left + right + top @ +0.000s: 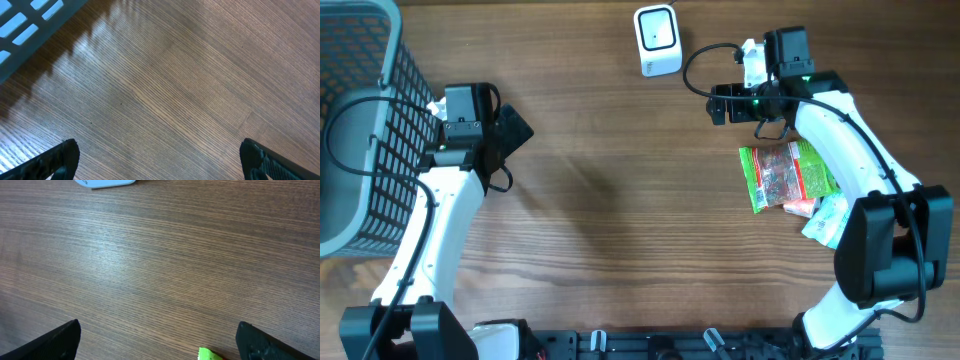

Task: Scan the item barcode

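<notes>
Right pincer: jaws spread wide, nothing in them, hanging over bare table. Green snack packet lies just back of it, flat on wood, not gripped. Other packets poke out from under its far side. White scanner near, ahead of fingertips and off to one side. Left pincer well apart, also released and empty, basket beside it. My read: nothing done yet. You've got grab, carry to scanner, show barcode left. Can't see barcode from here.
</notes>
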`<state>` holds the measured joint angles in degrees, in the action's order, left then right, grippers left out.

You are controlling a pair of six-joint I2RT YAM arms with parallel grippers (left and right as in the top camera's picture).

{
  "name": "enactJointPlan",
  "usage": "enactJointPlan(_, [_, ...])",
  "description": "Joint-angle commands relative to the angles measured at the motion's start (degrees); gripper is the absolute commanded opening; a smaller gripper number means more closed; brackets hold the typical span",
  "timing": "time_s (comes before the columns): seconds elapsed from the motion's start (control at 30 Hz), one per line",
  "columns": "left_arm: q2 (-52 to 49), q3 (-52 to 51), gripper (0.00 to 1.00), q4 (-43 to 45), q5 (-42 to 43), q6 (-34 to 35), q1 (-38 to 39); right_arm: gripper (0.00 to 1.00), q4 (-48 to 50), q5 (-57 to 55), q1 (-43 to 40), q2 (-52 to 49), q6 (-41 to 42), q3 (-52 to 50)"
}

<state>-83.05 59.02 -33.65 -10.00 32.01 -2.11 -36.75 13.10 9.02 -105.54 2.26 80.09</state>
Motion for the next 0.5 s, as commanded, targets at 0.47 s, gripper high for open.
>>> enactJointPlan(0.47, [0.0,0.55,1.0,0.0,0.09,-0.26,-0.26,1.0,0.17,0.74,0.39,3.48,-0.66,0.83])
